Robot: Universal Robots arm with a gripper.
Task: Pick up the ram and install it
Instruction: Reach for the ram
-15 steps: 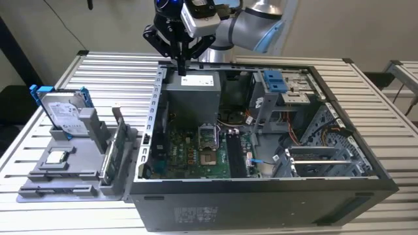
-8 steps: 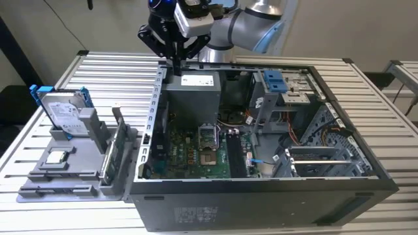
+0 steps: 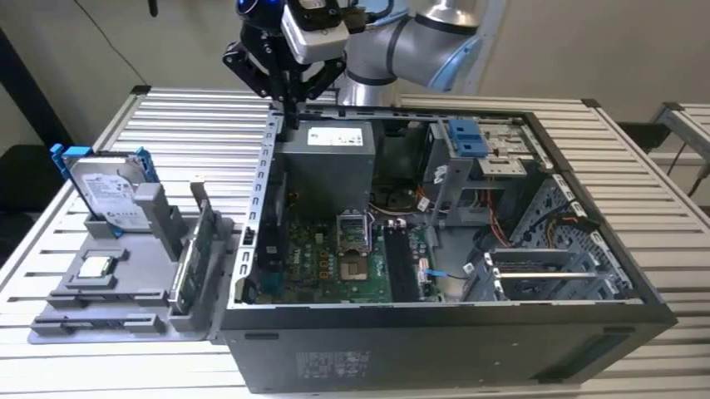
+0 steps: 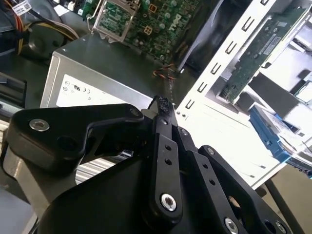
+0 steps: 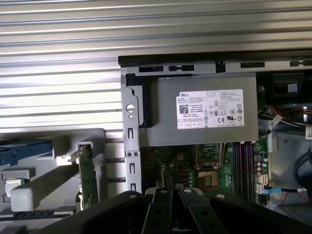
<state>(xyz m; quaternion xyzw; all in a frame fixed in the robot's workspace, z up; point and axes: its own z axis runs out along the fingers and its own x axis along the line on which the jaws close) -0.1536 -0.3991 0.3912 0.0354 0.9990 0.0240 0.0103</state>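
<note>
Below my gripper (image 3: 288,116) sits the power supply (image 3: 332,158) of the open computer case (image 3: 444,349). My fingers are pressed together and pinch nothing. The ram (image 3: 198,249) stands on its edge in the grey holder (image 3: 66,320), outside the case and well apart from my fingertips. I judge the task as hardly begun: the ram is not yet picked up, and the memory slots (image 5: 242,161) look empty.

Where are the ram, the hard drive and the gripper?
ram (image 5: 87,178): first wrist view, middle of the green strip.
hard drive (image 3: 111,195): exterior view, its silver face.
gripper (image 4: 164,104): second wrist view, at the fingertips.
</note>
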